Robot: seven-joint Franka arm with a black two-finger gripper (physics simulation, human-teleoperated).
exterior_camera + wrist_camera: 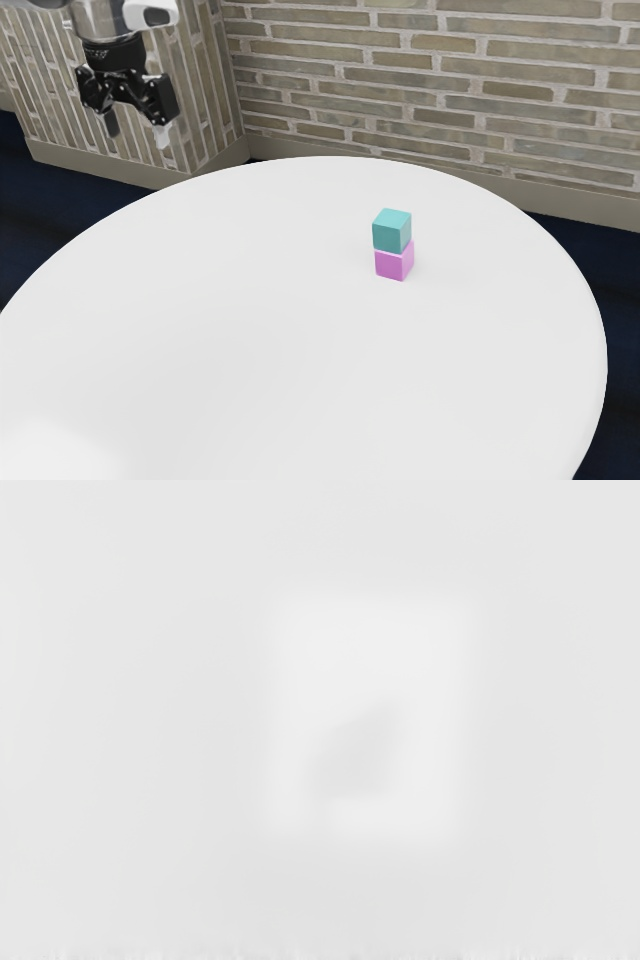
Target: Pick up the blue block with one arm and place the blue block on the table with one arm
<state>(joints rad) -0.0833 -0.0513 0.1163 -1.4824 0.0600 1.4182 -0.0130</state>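
White and round, the table [220,380] comes closest in the exterior view, with its near edge running out of sight at the bottom. On it are 2 little blocks, 1 on top of the other. The blue block [391,231] is the top 1, and its blue looks a bit green. It sits flat on the pink block [393,262], touching it, and the pink block sits on the table. They are nearer to the table's far edge than to its near edge, and toward the exterior view's right. My hand [136,130] is up high at the exterior view's upper left, well apart from both blocks. My 2 fingers [110,123] are spread wide and point down. Behind the table is a brick wall [450,90] with a plain tan strip [590,205] along its bottom, and the floor [625,300] is very dark blue. In the wrist view I see plain white, with a brighter patch [350,650] that has 4 soft sides, and a pale gray smudge [355,760] inside the patch.
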